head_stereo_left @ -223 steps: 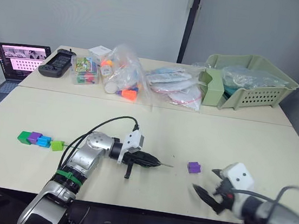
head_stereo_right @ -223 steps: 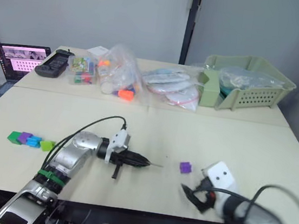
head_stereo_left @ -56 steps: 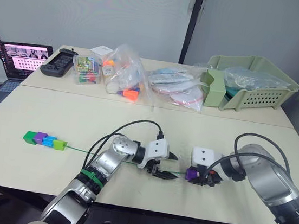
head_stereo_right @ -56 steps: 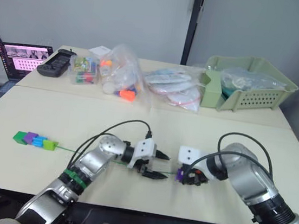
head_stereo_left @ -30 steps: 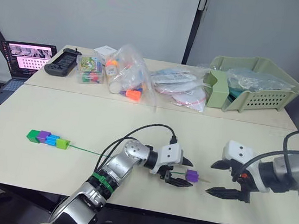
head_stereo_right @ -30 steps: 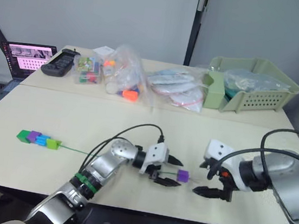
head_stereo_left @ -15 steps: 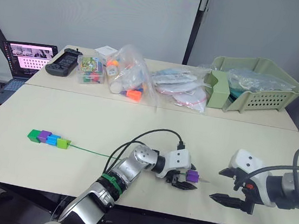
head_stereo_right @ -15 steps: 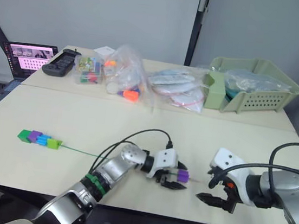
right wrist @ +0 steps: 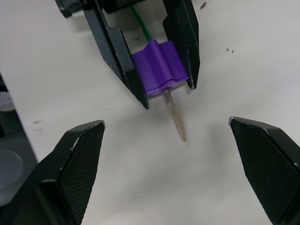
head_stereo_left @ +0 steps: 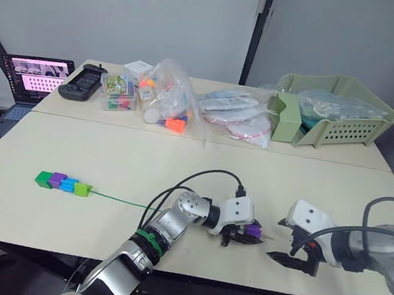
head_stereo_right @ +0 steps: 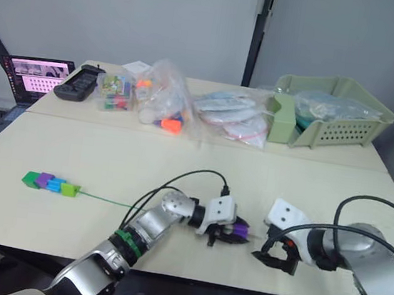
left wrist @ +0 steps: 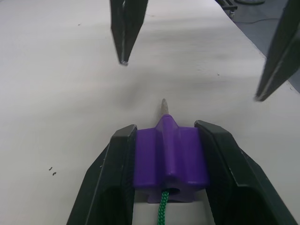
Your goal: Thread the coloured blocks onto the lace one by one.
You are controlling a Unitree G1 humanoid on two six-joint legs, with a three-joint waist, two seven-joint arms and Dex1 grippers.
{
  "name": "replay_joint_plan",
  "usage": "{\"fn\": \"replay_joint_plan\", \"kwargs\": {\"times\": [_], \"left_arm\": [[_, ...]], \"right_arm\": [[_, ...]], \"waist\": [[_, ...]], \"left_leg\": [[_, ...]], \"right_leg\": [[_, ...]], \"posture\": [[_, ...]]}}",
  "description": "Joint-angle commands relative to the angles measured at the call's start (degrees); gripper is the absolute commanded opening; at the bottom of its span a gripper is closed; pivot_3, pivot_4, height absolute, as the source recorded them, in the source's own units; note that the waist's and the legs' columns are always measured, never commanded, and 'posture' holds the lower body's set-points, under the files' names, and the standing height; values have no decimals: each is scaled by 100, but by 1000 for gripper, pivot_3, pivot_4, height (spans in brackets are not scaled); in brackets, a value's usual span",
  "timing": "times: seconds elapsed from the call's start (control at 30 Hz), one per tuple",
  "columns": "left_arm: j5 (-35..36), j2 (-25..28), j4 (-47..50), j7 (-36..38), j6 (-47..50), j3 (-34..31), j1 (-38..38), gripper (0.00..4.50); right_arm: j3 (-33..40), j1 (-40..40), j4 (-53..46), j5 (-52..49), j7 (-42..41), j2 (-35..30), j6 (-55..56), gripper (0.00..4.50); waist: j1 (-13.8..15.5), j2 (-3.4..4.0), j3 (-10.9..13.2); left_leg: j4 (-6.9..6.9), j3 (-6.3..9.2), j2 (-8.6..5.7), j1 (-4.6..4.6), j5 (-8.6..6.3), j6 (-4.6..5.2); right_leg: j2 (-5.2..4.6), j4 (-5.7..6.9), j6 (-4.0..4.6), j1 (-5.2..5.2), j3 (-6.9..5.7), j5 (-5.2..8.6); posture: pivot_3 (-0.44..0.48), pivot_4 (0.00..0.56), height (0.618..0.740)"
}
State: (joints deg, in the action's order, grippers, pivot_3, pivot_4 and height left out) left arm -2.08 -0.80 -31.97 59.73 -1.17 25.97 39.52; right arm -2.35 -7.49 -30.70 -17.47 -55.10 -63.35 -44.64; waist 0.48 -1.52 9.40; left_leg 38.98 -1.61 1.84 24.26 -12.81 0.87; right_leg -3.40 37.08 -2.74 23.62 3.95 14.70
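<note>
The left gripper (left wrist: 165, 173) clamps a purple block (left wrist: 168, 154) near the front edge of the table (head_stereo_left: 180, 167), the green lace (left wrist: 162, 213) running in at the block's rear and its pale tip (right wrist: 175, 116) poking out the far side. Just beside it, the right gripper (right wrist: 172, 159) hangs with both fingers spread wide, holding nothing, the tip lying between them. Four more blocks (head_stereo_left: 63, 183) sit strung in a row on the lace, well apart to the left
</note>
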Motion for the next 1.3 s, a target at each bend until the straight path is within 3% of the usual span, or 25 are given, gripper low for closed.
{"fn": "replay_joint_plan", "kwargs": {"times": [0.03, 0.23, 0.7, 0.93, 1.07, 1.3], "left_arm": [[55, -2, 207, 32, -29, -16, 24, 1404], [45, 30, 238, 19, 6, -11, 23, 1404], [37, 81, 257, 22, 15, -12, 48, 1404], [219, 456, 404, 378, -29, -211, 110, 1404], [557, 1016, 520, 1092, -20, -420, 186, 1404], [861, 2109, -225, 1616, -403, -1145, 512, 1404]], "right_arm": [[-501, -526, 399, 394, -114, 117, 508, 4500], [-1077, -985, 953, 809, -401, 184, 911, 4500], [-1197, -1083, 1109, 941, -607, 434, 776, 36], [-1024, -1095, 1084, 875, -669, 357, 616, 0], [-962, -1133, 1056, 835, -707, 366, 554, 0], [-970, -1286, 1090, 819, -808, 402, 550, 0]], "waist": [[-19, 0, 0], [-7, 1, 0], [-3, 1, -1], [-4, 2, -1], [-11, 2, -1], [-40, 3, -1]], "left_leg": [[0, 0, 0, -2, 0, 0], [0, 0, -1, 1, 0, 0], [0, 0, 0, 0, 0, 0], [0, 0, 0, -1, 0, 0], [0, 0, 1, 0, 0, 0], [-1, 0, 2, 1, 0, 0]], "right_leg": [[0, 0, 0, 0, 0, 0], [0, -2, 0, 0, 0, 0], [0, 0, 0, 0, 0, 0], [0, 0, 0, 0, 0, 0], [0, 1, 1, 1, 0, 0], [1, 3, 1, 5, -1, 0]], "posture": [[0, 150, 733], [0, 150, 733], [0, 150, 733], [0, 150, 733], [0, 150, 733], [0, 150, 733]]}}
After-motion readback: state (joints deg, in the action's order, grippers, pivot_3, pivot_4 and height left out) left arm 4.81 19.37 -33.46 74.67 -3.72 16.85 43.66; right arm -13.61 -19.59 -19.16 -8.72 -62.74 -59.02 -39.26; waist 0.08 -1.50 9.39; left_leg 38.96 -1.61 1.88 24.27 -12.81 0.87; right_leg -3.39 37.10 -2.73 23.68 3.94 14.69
